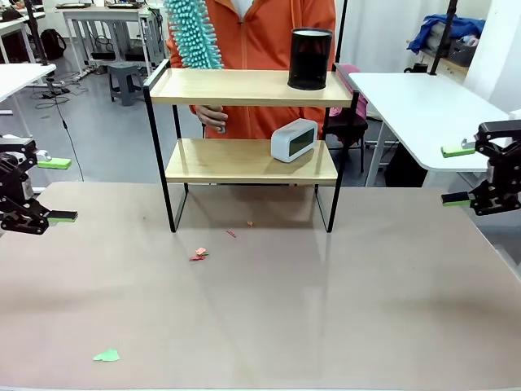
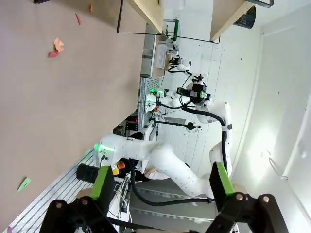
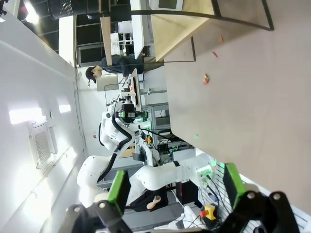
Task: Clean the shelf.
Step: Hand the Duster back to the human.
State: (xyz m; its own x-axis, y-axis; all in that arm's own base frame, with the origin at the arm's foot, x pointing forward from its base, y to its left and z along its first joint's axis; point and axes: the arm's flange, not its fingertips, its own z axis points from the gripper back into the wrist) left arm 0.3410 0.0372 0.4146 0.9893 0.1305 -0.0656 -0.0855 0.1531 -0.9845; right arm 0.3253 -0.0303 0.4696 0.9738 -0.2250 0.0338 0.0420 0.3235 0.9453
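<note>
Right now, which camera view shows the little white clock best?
The front view: the white clock sits whole on the shelf's lower board. The right wrist view catches only its cropped edge; the left wrist view doesn't make it out.

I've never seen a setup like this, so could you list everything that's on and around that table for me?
Shelf: one, two light wooden boards in a black frame, far middle of the table.
Black cup: one, top board, right end.
Clock: one, white, lower board, right side.
Duster: one, teal, held above the top board's left end.
Paper scraps: a few, red and pink, on the table in front of the shelf.
Green scrap: one, near left of the table.
Table: one, beige top.
Person's hand: one, behind the shelf.
Left gripper: black, green pads, open, left edge.
Right gripper: same, open, right edge.
</note>
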